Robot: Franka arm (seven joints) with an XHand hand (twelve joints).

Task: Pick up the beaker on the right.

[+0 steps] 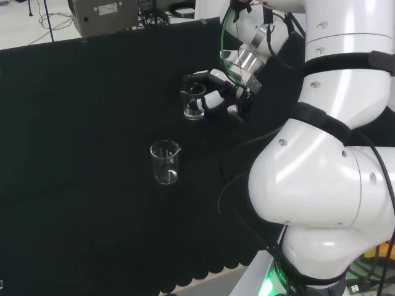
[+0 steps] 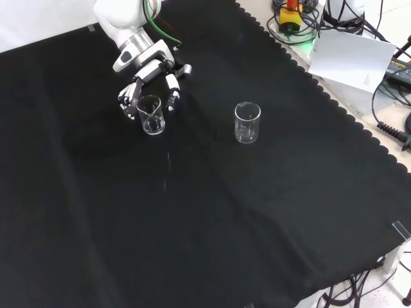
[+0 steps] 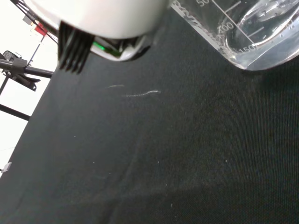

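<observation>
two clear glass beakers stand upright on the black cloth point(image 2: 270, 224), well apart from each other. taking the hand point(image 2: 151, 83) as the landmark: one beaker point(image 2: 152, 115) stands right in front of its palm, between the curled fingers point(image 2: 172, 90), which reach round both sides of the glass. in the front view a finger shows on either side of the rim, and in the head view the hand point(image 1: 217, 94) wraps that same beaker point(image 1: 193, 102) from the right, with one black-and-white finger point(image 1: 196, 77) arching over behind the rim. whether the pads press on the glass or stop just short of it cannot be told. this beaker's base seems to sit on the cloth.

the other beaker point(image 2: 247, 122) stands clear of the hand: to the hand's right and a little nearer the camera in the front view, and nearer the camera and to the left of the hand in the head view point(image 1: 165, 163). nothing touches it.

in the wrist view the beaker by the hand point(image 3: 247, 32) looms close, its printed scale and thick curved base visible against the cloth, with a blurred white part of the hand point(image 3: 93, 18) beside it.

the arm's white links point(image 1: 321, 166) rise on the hand's right in the head view. beyond the cloth's scalloped edge, far from the hand in the front view, lie a sheet of white paper point(image 2: 350, 61) and some cables point(image 2: 388, 115).
</observation>
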